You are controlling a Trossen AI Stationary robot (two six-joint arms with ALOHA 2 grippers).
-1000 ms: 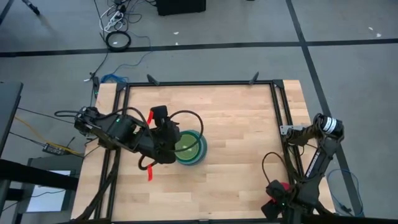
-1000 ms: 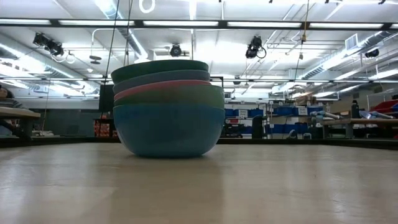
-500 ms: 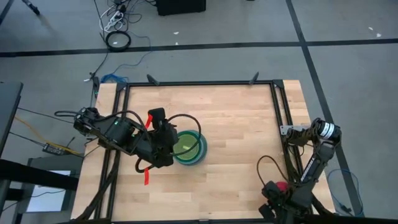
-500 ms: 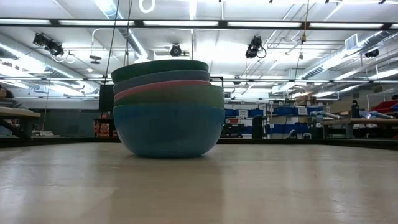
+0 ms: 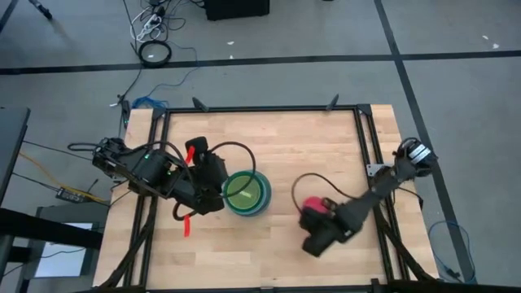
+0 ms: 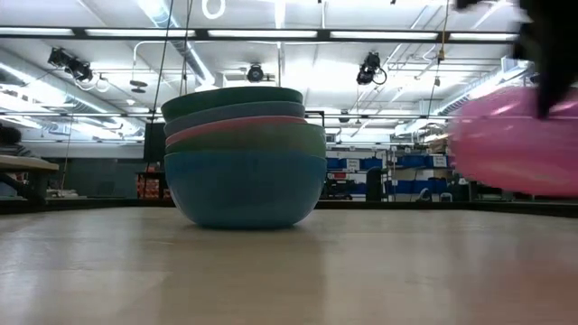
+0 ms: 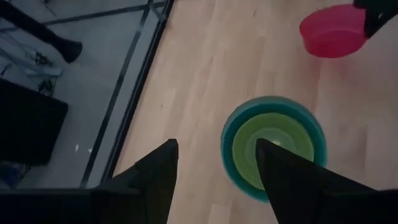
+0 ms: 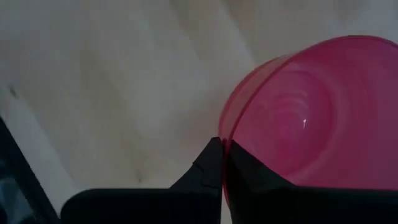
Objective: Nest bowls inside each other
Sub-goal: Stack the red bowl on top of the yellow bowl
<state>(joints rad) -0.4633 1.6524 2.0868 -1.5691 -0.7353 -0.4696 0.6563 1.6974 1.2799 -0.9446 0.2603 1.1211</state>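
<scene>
A stack of nested bowls [image 5: 246, 192] rests by its light blue bottom bowl [image 6: 244, 185] on the wooden table, left of the middle; green bowls [image 7: 273, 144] show innermost. My left gripper [image 7: 216, 149] hangs open above the stack's left side [image 5: 216, 189] and touches nothing. To the stack's right a pinkish-red bowl [image 5: 313, 207] hangs in the air with my right gripper [image 8: 222, 152] shut on it. The same bowl shows blurred at the right of the low view [image 6: 515, 140]. My right gripper pinches the red bowl's rim [image 8: 225, 134], with one finger inside the bowl and one outside. The fingers come from above, slanting down. The bowl is lifted clear of the table, its opening up and somewhat tilted.
A black metal frame [image 5: 365, 155] runs round the table's edges. Bare wood [image 5: 285, 138] lies between the stack and the far edge, and between the stack and the red bowl. Cables [image 5: 155, 49] lie on the floor beyond the table.
My right gripper has swung from the table's near right corner toward the middle and the stack, rolling its wrist and carrying the red bowl, which has now come into the low view at the right. The stack has stayed where it was.
</scene>
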